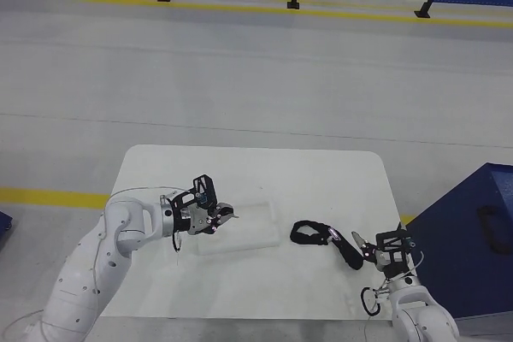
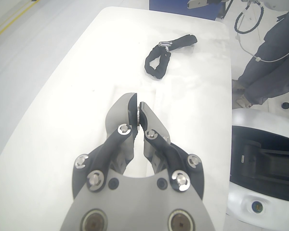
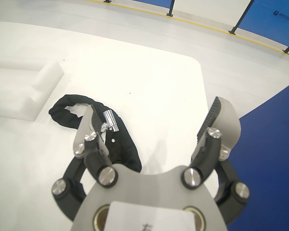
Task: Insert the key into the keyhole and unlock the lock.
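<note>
While tight on key [image 2: 137,117], left claw [image 2: 138,104] over foam block [image 1: 256,224] near lock [image 2: 181,41].

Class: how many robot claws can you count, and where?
2. The left claw, shut on the key, is over the foam block; the right claw is open beside the chain lock.

Light is bright, even, from overhead: you'll see the white bench [image 2: 69,78] washed near to glare in the left wrist view, the foam block [image 2: 149,95] barely lifting off it. Shadows run soft and short, a faint smear beneath the right end effector [image 3: 154,104] and a thin one along the lock [image 3: 125,145], whose chrome cylinder [image 3: 109,118] throws hard glints. Both wrist views bow the bench rim toward the frame edges.
</note>
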`<action>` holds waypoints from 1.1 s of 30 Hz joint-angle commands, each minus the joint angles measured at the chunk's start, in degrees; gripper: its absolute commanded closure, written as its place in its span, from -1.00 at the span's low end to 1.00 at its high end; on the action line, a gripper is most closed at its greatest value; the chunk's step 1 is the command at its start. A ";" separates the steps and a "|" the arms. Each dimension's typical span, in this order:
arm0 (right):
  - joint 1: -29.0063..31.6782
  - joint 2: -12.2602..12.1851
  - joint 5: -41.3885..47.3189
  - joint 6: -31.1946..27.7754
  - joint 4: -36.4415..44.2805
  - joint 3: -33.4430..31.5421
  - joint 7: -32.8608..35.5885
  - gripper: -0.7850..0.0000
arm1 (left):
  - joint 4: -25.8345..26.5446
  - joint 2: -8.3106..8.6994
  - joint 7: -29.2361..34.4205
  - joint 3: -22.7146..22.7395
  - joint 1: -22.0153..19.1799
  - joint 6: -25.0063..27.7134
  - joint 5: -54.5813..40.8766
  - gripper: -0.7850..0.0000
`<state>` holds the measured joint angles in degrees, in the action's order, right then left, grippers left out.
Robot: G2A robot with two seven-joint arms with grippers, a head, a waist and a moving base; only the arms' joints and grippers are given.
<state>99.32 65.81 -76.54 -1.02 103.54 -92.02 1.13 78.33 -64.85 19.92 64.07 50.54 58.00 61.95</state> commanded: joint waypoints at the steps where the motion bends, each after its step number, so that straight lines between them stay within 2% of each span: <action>1: 0.09 -0.20 1.31 -2.98 1.12 -1.12 4.08 -1.00 | 0.00 0.00 0.00 0.00 0.00 0.00 0.00 1.00; 5: -3.27 -0.97 -0.14 -9.44 -0.42 -3.61 13.04 -1.00 | 0.00 0.00 0.00 0.00 0.00 0.00 0.00 1.00; 6: -4.19 -1.20 -0.07 -13.27 -1.32 -3.50 14.88 -1.00 | 0.00 0.00 0.00 0.00 0.00 0.00 0.00 1.00; 8: -6.83 -1.74 2.40 -20.96 -3.59 -4.73 18.25 -1.00 | 0.00 0.00 0.00 0.00 0.00 0.00 0.00 1.00; 12: -11.50 -2.28 7.96 -28.52 -8.10 -5.56 23.86 -1.00 | 0.00 0.00 0.00 0.00 0.00 0.00 0.00 1.00; 18: -11.50 -2.28 7.96 -28.52 -8.10 -5.56 23.86 -1.00 | 0.00 0.00 0.00 0.00 0.00 0.00 0.00 1.00; 21: -12.18 -1.93 -0.83 -21.83 -7.96 -1.11 24.42 -1.00 | 0.00 0.00 0.00 0.00 0.00 0.00 0.00 1.00; 23: -13.71 -1.78 -3.21 -22.90 -8.92 2.28 25.53 -1.00 | 0.00 0.00 0.00 0.00 0.00 0.00 0.00 1.00; 28: -17.24 -1.75 -8.13 -23.32 -10.58 5.72 28.35 -1.00 | 0.00 0.00 0.00 0.00 0.00 0.00 0.00 1.00; 32: -20.05 -1.63 -7.64 -25.03 -12.83 7.52 31.28 -1.00 | 0.00 0.00 0.00 0.00 0.00 0.00 0.00 1.00; 33: -20.77 -1.57 -7.73 -24.96 -13.62 8.13 32.31 -0.81 | 0.00 0.00 0.00 0.00 0.00 0.00 0.00 1.00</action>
<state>79.49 64.17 -84.31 -26.07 90.81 -84.47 32.22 78.33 -64.85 19.92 64.07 50.54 58.00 61.95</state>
